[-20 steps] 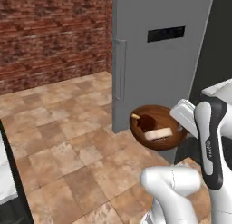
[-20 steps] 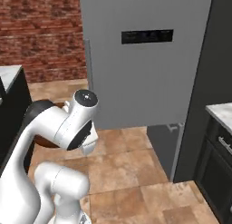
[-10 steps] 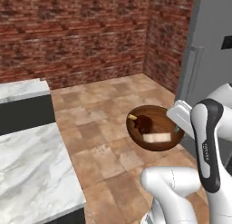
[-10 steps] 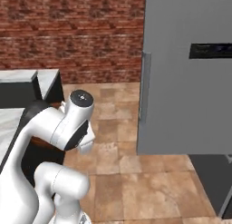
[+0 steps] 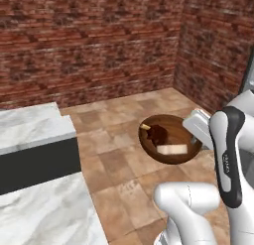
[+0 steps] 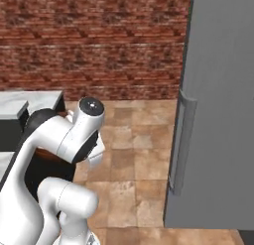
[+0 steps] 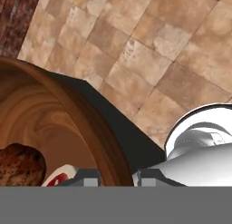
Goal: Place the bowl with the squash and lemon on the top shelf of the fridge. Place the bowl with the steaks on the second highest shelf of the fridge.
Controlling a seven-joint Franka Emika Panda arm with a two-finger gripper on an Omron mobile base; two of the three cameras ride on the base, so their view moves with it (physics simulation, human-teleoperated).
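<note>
Views have swung with the base, fridge (image 6: 218, 115) now right; the claw (image 7: 117, 175) apparently pinches the rim of the bowl with the steaks (image 5: 168, 140), carried above the floor.

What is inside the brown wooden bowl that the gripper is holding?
The bowl with the steaks holds a dark brown piece, a pale beige piece and a small tan one near the far rim. The gripper clamps its rim; the hand covers the bowl's right edge.

The arm is folded close over its base, its hand (image 7: 117, 177) clamped with both fingertips (image 7: 89, 177) drawn near together.
</note>
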